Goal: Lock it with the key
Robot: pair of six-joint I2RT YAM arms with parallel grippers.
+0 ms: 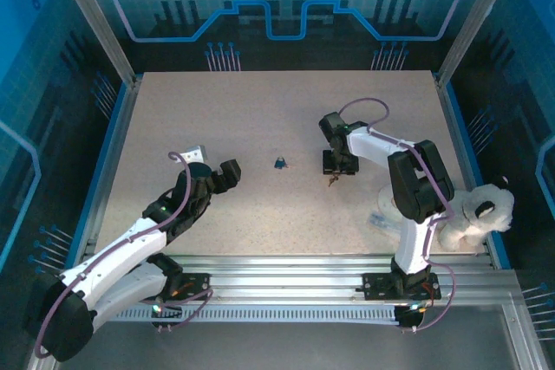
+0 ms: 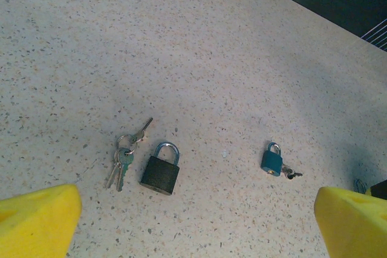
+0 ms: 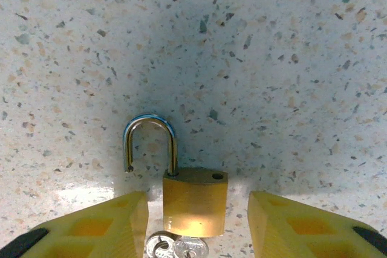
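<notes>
The grasp seems in hand: the right end effector stands released astride the brass padlock, a little right of the centre of the desk, shackle open, key at its base. Next it probably must clamp the body so the shackle can be pushed home; the left end effector hangs released. There are three padlocks in all: this one, a black padlock and a blue padlock, each with keys.

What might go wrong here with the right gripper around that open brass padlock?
The shackle is swung away from its hole in the brass padlock, so pressing it down may jam. The key lies close to the right gripper, whose fingers might pinch or dislodge it. The flat-lying body may skid.
</notes>
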